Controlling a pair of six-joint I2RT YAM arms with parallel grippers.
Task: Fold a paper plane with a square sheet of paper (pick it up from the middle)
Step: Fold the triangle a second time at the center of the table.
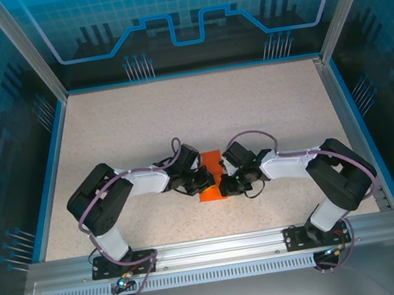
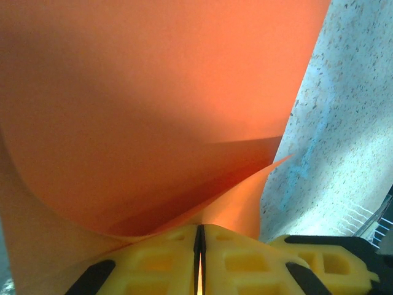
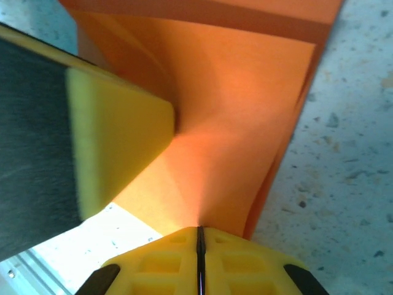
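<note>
The square sheet of paper (image 1: 213, 182), bright orange and folded into layers, sits between the two grippers at the table's near middle. My left gripper (image 1: 201, 182) is pressed on its left side. In the left wrist view the yellow jaws of the left gripper (image 2: 199, 236) press down on the sheet of paper (image 2: 153, 92), and it curves up and away above them. My right gripper (image 1: 226, 184) is shut on the right side. In the right wrist view the right gripper (image 3: 199, 236) clamps the sheet of paper (image 3: 239, 123), with one of the left gripper's fingers (image 3: 116, 147) pressed on it close by.
The speckled beige table (image 1: 193, 118) stretches open behind and to both sides of the arms. Blue-edged walls bound it at the left (image 1: 46, 177), right (image 1: 354, 131) and back. A metal rail (image 1: 212, 247) carrying the arm bases runs along the near edge.
</note>
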